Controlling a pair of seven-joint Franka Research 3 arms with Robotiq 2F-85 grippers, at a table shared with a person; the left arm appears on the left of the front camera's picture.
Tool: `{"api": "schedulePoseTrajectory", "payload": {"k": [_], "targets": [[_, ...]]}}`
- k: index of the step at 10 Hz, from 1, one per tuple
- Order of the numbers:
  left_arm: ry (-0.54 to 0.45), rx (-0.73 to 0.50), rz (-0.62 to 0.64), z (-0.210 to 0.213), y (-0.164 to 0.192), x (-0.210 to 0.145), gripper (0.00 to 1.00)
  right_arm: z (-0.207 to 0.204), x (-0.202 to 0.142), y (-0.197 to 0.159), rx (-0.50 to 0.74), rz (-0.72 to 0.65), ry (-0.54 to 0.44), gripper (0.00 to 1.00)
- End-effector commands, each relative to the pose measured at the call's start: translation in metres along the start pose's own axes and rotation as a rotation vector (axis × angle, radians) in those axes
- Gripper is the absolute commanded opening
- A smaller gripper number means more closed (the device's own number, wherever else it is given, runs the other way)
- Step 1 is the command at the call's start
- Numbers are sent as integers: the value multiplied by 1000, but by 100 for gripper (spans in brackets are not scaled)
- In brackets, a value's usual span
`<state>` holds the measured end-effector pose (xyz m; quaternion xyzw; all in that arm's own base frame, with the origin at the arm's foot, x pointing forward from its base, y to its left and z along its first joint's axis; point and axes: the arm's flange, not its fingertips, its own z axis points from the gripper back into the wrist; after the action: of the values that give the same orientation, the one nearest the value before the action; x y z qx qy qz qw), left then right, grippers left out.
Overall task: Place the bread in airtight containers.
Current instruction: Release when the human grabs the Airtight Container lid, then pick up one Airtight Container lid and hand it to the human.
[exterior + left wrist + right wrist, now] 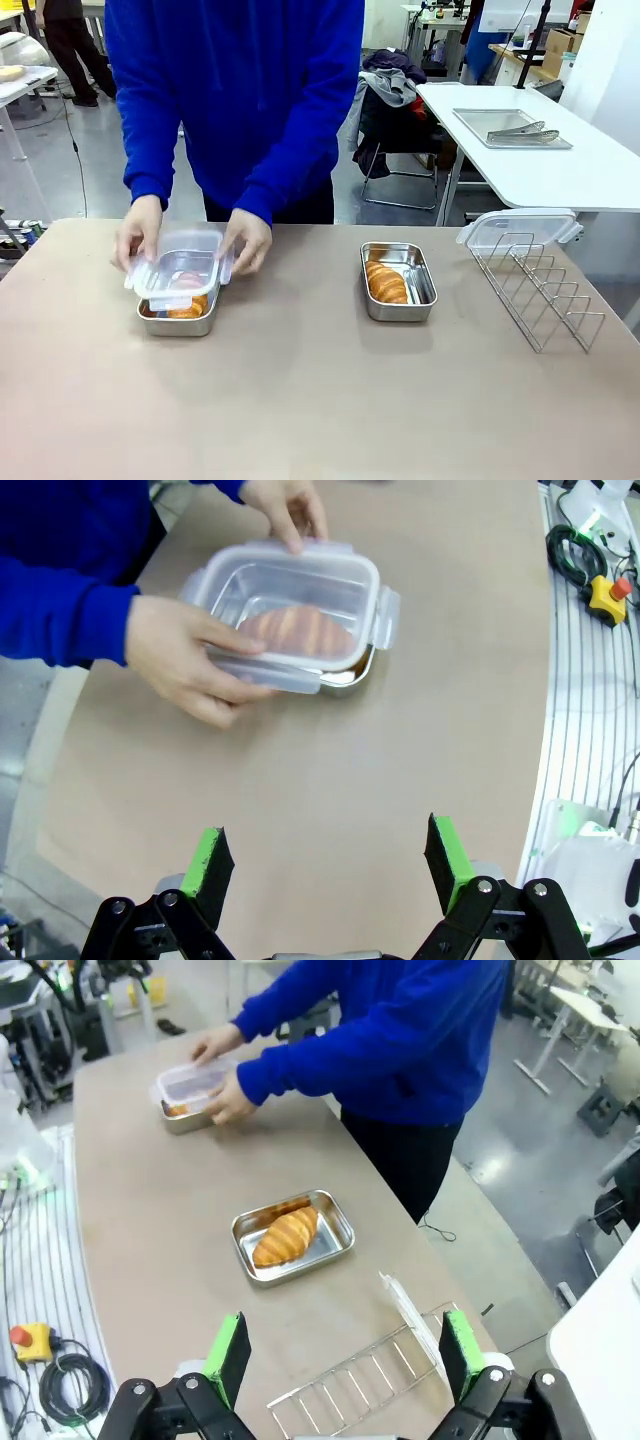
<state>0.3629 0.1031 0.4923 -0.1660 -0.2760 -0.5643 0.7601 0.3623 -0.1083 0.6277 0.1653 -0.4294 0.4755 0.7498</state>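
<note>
A person in a blue sleeve holds a clear lid (pixel 180 268) with both hands over the left airtight container (pixel 178 325), (pixel 352 674). One bread piece (pixel 297 630), a golden croissant, lies inside and shows through the lid. The right container (pixel 428 283), (pixel 333 1236) stands uncovered with the other croissant (pixel 385 284), (pixel 285 1237) in it. My left gripper (pixel 328 865) hovers open over bare table short of the lidded tin. My right gripper (pixel 345 1355) hangs open above the table, well back from the uncovered tin.
A wire rack (pixel 540 290), (pixel 360 1380) stands at the table's right end with a second clear lid (pixel 520 228), (pixel 405 1310) leaning at its far side. Behind, a white table carries a metal tray with tongs (pixel 512 128).
</note>
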Motion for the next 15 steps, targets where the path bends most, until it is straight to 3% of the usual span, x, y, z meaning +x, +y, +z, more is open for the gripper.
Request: {"api": "schedulePoseTrajectory", "payload": {"k": [1, 13, 15], "targets": [[-5, -6, -15, 0, -1, -1, 100, 2, 10, 0, 8, -9, 13, 100], [-5, -6, -15, 0, -1, -1, 100, 0, 5, 1, 3, 7, 7, 100], [-5, -6, -15, 0, -1, -1, 100, -38, 29, -27, -71, 50, 250, 100]]}}
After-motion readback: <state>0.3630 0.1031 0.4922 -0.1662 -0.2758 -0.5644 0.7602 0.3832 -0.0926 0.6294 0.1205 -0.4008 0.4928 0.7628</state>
